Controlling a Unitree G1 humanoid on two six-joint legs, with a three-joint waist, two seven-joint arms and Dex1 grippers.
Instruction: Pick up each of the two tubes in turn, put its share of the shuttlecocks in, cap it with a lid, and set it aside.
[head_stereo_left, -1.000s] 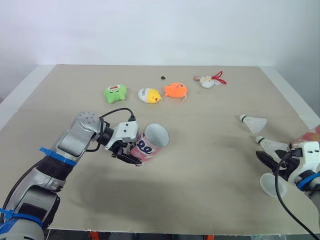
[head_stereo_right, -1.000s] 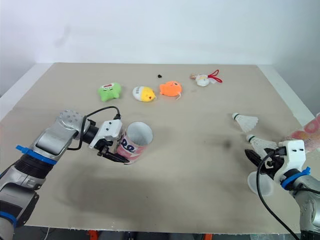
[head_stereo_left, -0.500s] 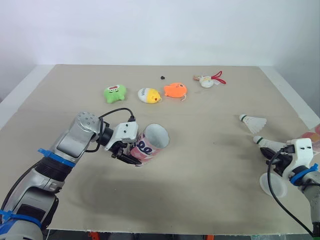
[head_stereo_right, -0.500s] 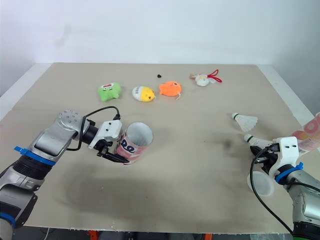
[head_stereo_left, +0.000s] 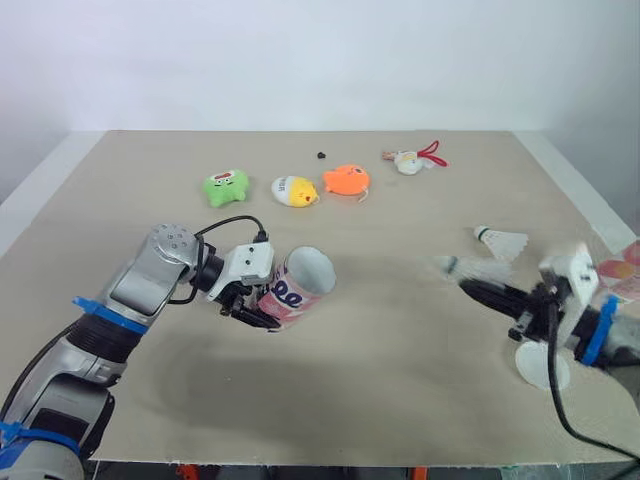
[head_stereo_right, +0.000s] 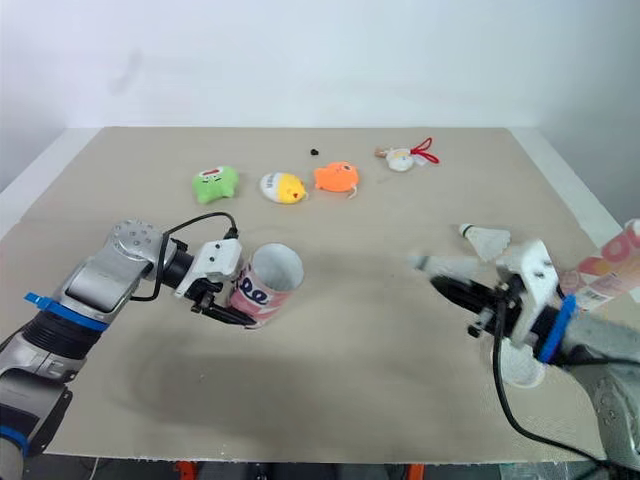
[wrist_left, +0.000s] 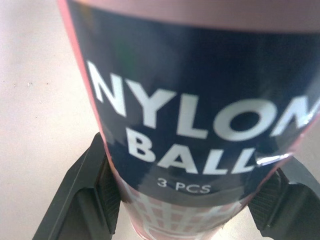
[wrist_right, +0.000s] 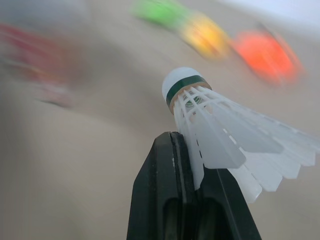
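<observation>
Now right pincer (head_stereo_left: 478, 290), shuttlecock (wrist_right: 215, 125) nearer tube (head_stereo_left: 300, 290).

Tube (wrist_left: 190, 100) is showing a glossy printed wrap, light glinting off the dark band. On the left gripper (head_stereo_left: 258, 312), the fingers (wrist_left: 85, 195) against it are reading as matt black plastic with ribbed pads. Table (head_stereo_left: 400, 380) under the tube is looking matt, faintly speckled. Plush toys (head_stereo_left: 295, 190) beyond the tube are looking like soft cloth. I'm seeing the shuttlecock (wrist_right: 220, 130) showing a translucent plastic skirt and a smooth cap.
</observation>
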